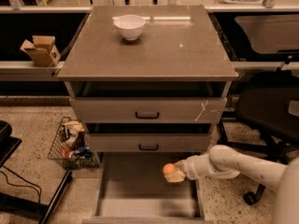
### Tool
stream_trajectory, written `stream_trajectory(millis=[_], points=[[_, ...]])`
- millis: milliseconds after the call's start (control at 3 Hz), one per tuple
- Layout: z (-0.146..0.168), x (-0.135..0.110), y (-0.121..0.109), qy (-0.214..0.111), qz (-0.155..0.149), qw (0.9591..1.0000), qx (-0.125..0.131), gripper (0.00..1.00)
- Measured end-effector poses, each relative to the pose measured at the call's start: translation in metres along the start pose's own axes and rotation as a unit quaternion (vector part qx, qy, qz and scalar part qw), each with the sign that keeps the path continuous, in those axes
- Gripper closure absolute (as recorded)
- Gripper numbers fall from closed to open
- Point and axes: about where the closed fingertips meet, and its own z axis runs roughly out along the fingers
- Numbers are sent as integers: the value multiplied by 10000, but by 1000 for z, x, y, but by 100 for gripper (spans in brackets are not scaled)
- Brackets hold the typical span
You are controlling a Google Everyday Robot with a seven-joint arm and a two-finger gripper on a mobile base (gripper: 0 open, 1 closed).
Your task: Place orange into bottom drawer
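Note:
The orange (168, 169) is a small round fruit held in my gripper (174, 173), over the right side of the bottom drawer (140, 181). The bottom drawer is pulled open; its flat grey floor shows, with nothing on it. My white arm (233, 164) reaches in from the right at drawer height. The gripper is shut on the orange, which hangs a little above the drawer floor, near the right wall.
Two upper drawers (147, 110) with black handles stand slightly open above. A white bowl (129, 26) sits on the cabinet top. A wire basket (72, 143) with items stands on the floor at left, a black office chair (271, 120) at right, a cardboard box (41, 49) on the left shelf.

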Motion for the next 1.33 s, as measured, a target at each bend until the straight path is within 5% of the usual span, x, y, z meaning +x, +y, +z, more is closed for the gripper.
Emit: stream_trajectory(millis=[667, 1333], points=[[99, 68, -38, 367, 369, 9986, 132, 100], [159, 143, -70, 852, 868, 9918, 382, 100]])
